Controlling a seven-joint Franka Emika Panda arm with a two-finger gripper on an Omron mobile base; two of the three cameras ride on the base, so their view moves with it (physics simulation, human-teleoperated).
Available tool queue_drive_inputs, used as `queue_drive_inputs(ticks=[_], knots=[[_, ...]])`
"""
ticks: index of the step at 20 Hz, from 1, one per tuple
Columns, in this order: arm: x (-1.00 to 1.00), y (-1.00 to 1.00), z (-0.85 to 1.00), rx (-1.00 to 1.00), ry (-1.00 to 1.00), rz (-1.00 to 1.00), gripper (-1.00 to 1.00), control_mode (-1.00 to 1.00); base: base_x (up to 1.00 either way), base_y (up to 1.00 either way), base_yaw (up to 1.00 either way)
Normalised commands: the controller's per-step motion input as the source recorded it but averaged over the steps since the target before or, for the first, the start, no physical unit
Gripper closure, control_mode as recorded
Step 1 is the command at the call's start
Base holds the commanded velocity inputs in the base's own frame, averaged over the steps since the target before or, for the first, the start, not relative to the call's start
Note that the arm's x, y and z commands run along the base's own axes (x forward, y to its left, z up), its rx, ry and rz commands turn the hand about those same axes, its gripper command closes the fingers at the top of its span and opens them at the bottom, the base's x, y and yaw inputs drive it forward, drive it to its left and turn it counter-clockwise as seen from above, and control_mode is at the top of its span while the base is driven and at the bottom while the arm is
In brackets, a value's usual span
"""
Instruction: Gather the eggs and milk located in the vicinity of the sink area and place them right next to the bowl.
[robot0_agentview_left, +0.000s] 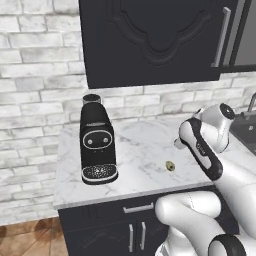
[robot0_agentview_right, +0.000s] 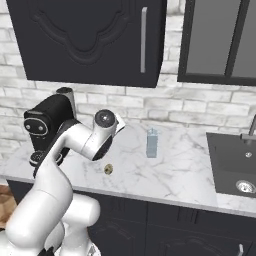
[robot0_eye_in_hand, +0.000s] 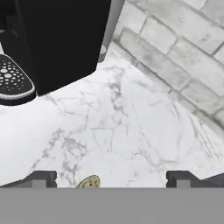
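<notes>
My pincer (robot0_eye_in_hand: 111, 179) hangs released over the white marble desk (robot0_agentview_left: 135, 150), a small speckled olive egg (robot0_eye_in_hand: 89, 182) beside one tip. The black coffee machine (robot0_agentview_left: 97, 141) stands close left; the pale blue milk carton (robot0_agentview_right: 152, 142) stands apart toward the dark grey sink (robot0_agentview_right: 234, 165).

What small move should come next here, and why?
Probably lower the tool onto the small speckled egg lying on the marble counter. In the hand view its fingers stand wide apart, holding nothing, with the egg just inside the left one; the milk stands farther off toward the sink.
</notes>
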Motion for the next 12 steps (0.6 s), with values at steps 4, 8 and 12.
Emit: queue_drive_inputs(ticks=[4, 8, 12], knots=[[0.00, -0.12, -0.38, 0.12, 0.22, -0.26, -1.00, -1.00, 0.00, 0.00, 0.00], [0.00, -0.02, -0.45, 0.08, 0.18, -0.24, -1.00, -1.00, 0.00, 0.00, 0.00], [0.00, 0.00, -0.46, 0.02, 0.16, -0.21, -1.00, -1.00, 0.00, 0.00, 0.00]])
